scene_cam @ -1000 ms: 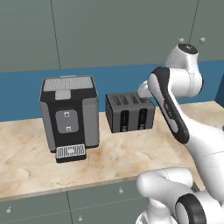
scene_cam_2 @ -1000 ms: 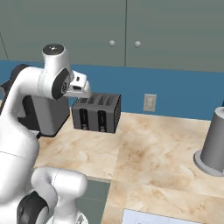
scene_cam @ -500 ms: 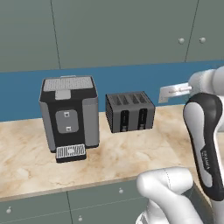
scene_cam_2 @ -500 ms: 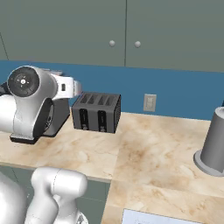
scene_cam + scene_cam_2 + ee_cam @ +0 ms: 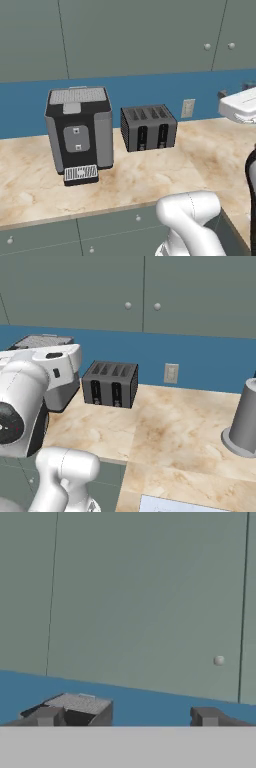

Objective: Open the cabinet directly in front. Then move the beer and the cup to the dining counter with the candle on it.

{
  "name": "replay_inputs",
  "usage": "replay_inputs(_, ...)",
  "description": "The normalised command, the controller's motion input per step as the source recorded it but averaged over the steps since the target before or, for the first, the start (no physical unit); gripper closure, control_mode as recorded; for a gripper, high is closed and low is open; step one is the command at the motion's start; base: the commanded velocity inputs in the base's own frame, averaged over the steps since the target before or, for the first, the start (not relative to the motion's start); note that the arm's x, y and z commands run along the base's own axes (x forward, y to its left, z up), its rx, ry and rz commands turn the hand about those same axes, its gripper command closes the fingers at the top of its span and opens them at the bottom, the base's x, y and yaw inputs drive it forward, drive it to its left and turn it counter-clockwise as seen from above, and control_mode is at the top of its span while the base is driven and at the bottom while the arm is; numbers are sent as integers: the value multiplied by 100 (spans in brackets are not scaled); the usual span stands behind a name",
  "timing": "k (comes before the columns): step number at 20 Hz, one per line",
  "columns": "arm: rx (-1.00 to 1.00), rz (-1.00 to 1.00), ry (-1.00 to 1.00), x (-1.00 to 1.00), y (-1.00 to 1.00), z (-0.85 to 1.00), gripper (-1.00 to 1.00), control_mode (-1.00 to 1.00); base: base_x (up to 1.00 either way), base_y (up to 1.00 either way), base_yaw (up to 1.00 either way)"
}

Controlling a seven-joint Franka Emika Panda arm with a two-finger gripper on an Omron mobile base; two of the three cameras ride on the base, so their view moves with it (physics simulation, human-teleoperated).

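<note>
here no writing reads anywhere; the gripper (image 5: 127, 717), jaws spread wide and empty, faces the shut cabinet (image 5: 145, 597) above the coffee machine (image 5: 79, 131) and toaster (image 5: 148, 127).

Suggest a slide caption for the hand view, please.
Open gripper faces the closed cabinet door and its knob.

Even, diffuse rendered light, moderately bright; no glare. No clear shadows lie on the worktop (image 5: 150, 175) just beside the toaster (image 5: 148, 127) or under the coffee machine (image 5: 79, 132). Base views sharp. Hand view soft, low-resolution; knob (image 5: 219, 660) edges blurred. No edge distortion.
</note>
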Motion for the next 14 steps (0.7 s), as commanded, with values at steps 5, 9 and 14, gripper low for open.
replay_inputs(5, 2, 0, -24, -34, -4, 18, -100, -100, 0, 0, 0)
replay_inputs(9, 2, -1, 0, 0, -8, 0, -100, -100, 0, 0, 0)
replay_inputs(14, 11, -6, 0, 16, -42, 0, -100, -100, 0, 0, 0)
